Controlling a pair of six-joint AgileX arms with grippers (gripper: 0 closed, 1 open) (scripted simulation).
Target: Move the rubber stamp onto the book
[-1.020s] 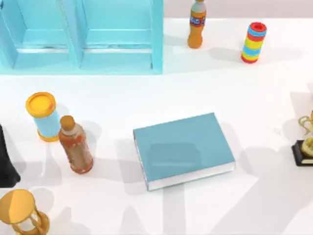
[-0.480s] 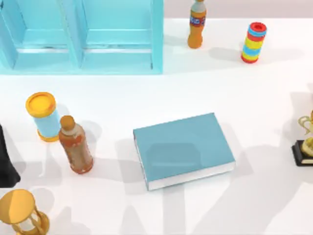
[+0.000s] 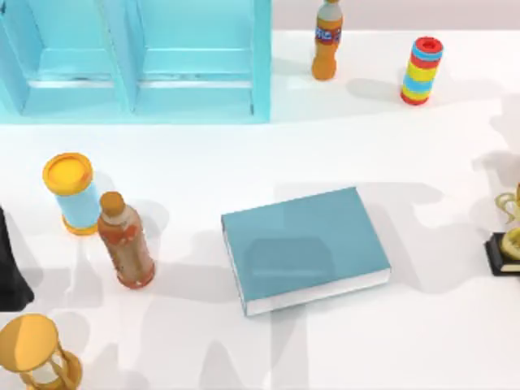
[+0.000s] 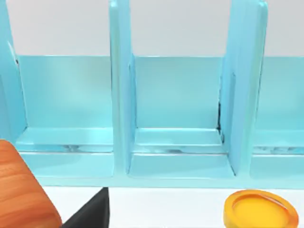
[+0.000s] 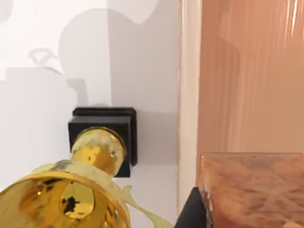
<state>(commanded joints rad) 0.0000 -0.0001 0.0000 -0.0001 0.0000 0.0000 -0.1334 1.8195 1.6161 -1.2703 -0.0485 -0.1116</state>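
Table (image 3: 244,162) seen from above, left to right. At the left edge stand a golden hourglass (image 3: 36,351), a blue canister (image 3: 71,193) with a yellow lid, and just beside it a brownish-orange bottle (image 3: 126,241). A light-blue cabinet (image 3: 138,65) occupies the far left. The book (image 3: 305,248), teal-covered, lies flat near the table's middle with nothing on its cover. Farther right stand an orange drink bottle (image 3: 327,41), a striped cylinder (image 3: 422,71) and, at the right edge, a golden trophy (image 3: 508,240). Whether either end effector is released or clenched cannot be told.
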